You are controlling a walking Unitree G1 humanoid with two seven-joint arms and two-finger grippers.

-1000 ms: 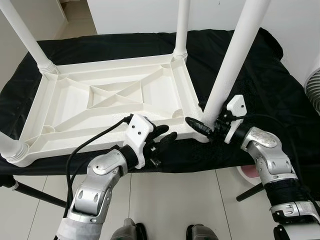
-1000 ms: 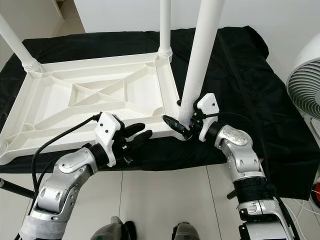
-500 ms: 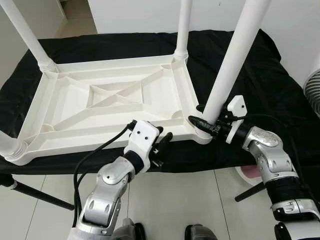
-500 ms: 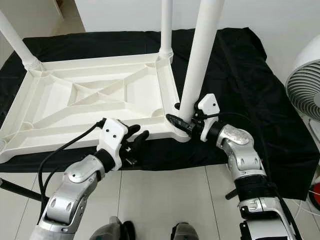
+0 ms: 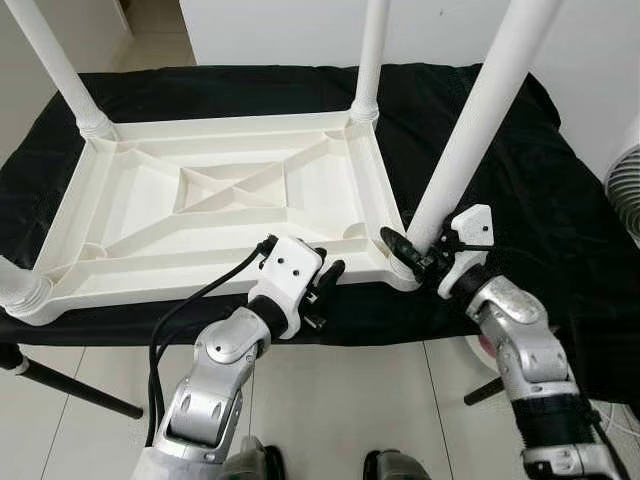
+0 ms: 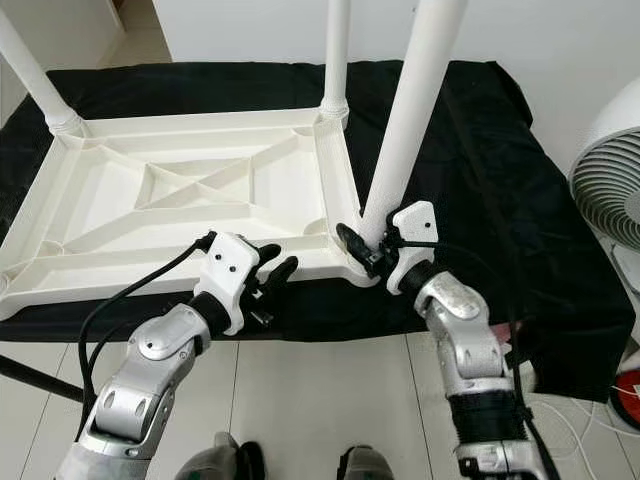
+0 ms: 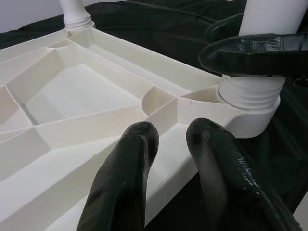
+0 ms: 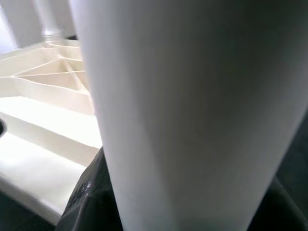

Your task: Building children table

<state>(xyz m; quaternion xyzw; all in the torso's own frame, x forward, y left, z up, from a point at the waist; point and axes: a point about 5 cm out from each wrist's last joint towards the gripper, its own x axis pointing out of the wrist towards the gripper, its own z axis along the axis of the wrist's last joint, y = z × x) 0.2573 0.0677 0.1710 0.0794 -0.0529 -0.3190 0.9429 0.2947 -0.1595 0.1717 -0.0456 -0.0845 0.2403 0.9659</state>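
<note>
Lying upside down on a black cloth, the white plastic table top shows its ribbed underside, with diagonal braces crossing in the middle. Four white legs stand up from its corners: the far left leg, the far right leg, the near left leg and the near right leg, which leans a little to the right as it rises.

The right gripper is clamped round the near right leg just above its threaded collar, where the leg meets the corner socket; one black finger lies across the front of the leg, and from the right wrist the white tube sits close between the fingers.

The left gripper is at the near long edge of the table top, left of that corner. Its two fingers are slightly parted and hold nothing; their tips lie over the near rim, and whether they touch it cannot be told.

The cloth covers a low platform and hangs over its near edge. Below it is pale tiled floor. A white fan stands at the right, and a black rod slants across the floor at the near left.
</note>
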